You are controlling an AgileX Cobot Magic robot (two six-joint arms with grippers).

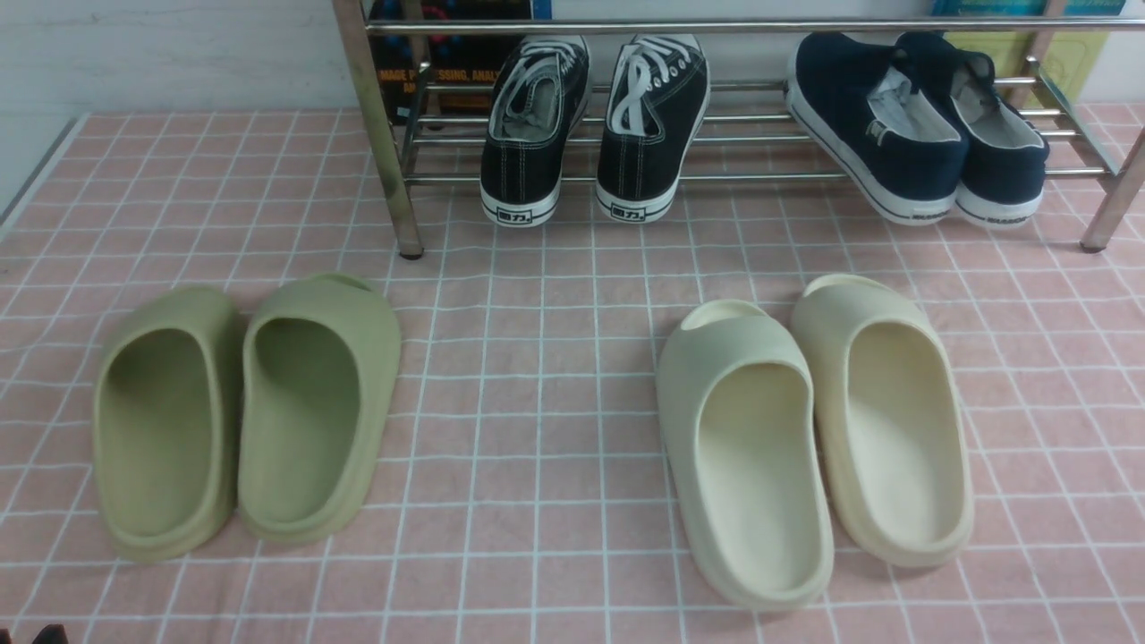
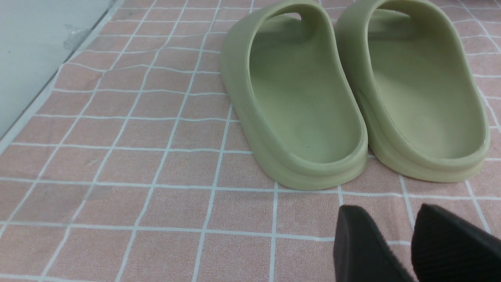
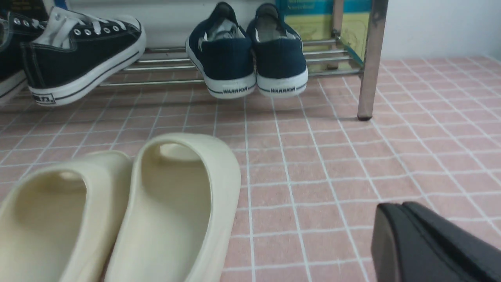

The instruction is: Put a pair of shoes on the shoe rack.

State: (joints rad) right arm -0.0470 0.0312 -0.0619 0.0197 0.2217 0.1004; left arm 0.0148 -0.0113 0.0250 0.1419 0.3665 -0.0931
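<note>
Left jaws point(image 2: 385, 239) part open, right jaws point(image 3: 403, 239) closed; 2 cream slides point(image 3: 176, 203) front the rack point(image 1: 626, 179).

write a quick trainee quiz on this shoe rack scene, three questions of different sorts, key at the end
1. True or false: the navy slip-on sneakers rest on the shoe rack.
2. Multiple choice: which pair is on the floor, nearer the robot's right? A) olive slides B) cream slides C) black lace-up sneakers
3. Fill in the blank: the left hand is open, while the right hand is ____.

Key: 1 true; 2 B; 3 shut
</note>
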